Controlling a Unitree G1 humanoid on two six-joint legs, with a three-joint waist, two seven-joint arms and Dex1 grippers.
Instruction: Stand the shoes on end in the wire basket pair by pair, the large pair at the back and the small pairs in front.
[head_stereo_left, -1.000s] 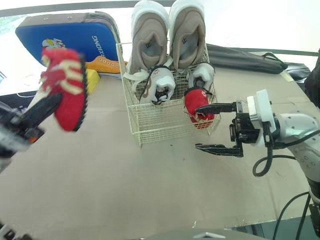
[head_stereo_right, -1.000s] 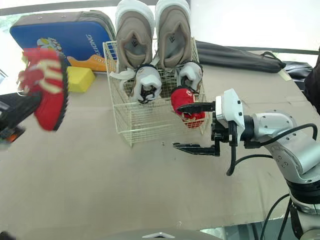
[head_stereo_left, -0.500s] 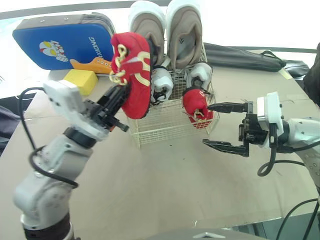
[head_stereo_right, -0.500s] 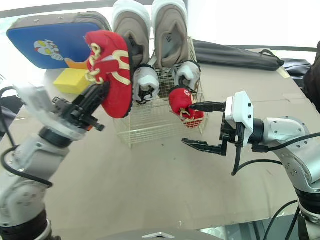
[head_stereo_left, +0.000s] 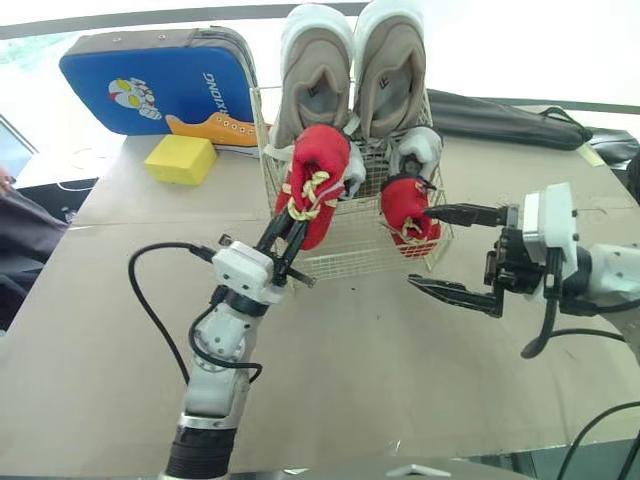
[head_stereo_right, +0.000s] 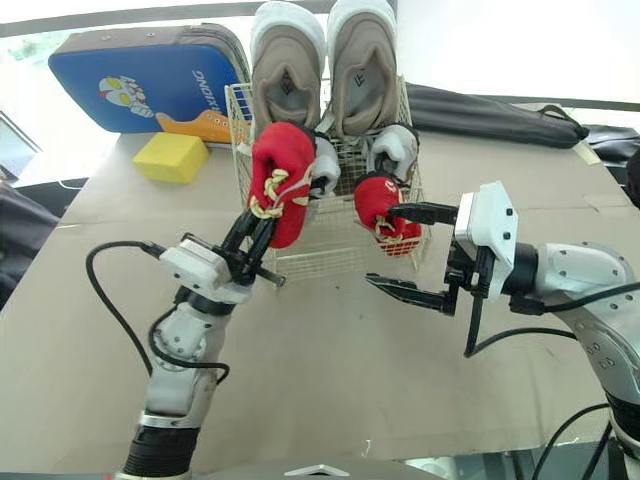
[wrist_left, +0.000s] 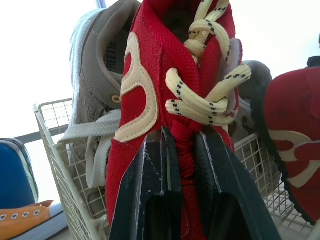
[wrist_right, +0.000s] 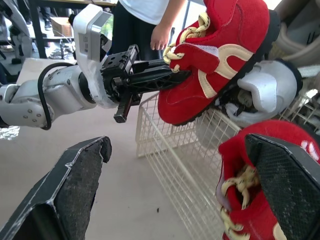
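The bare brown counter (head_stereo_left: 350, 370) is stretching in front of the wire basket (head_stereo_left: 360, 250), and both arms are reaching over it toward the basket's front wall. The left end effector (head_stereo_left: 293, 222) is clamping its two black fingers (wrist_left: 150, 200) on the toe end of a red shoe (head_stereo_left: 318, 180) with cream laces. It is holding that shoe tilted, heel up, at the basket's front left corner. The shoe's sole is facing the small white shoe (head_stereo_left: 352, 170) just behind it. Whether the toe is sitting below the basket rim, I cannot tell.

The right end effector (head_stereo_left: 420, 248) is hovering at the basket's front right corner with its fingers spread wide and nothing between them. One finger is lying close against the second red shoe (head_stereo_left: 403, 205); the other is hanging outside the basket, above the counter. That second red shoe is standing on end inside the basket's front right corner.

Behind it, another small white shoe (head_stereo_left: 420, 150) is standing in the basket. At the back of the basket, the two large tan shoes (head_stereo_left: 315, 80) are standing upright side by side, rising well above the rim.

Left of the basket, a yellow block (head_stereo_left: 180, 160) is lying on the counter. A blue case (head_stereo_left: 150, 85) is sitting behind the block. Right of the basket, a black bag (head_stereo_left: 500, 115) is lying along the far edge. In the right wrist view, a person's hand (wrist_right: 162, 36) is hanging beyond the basket.
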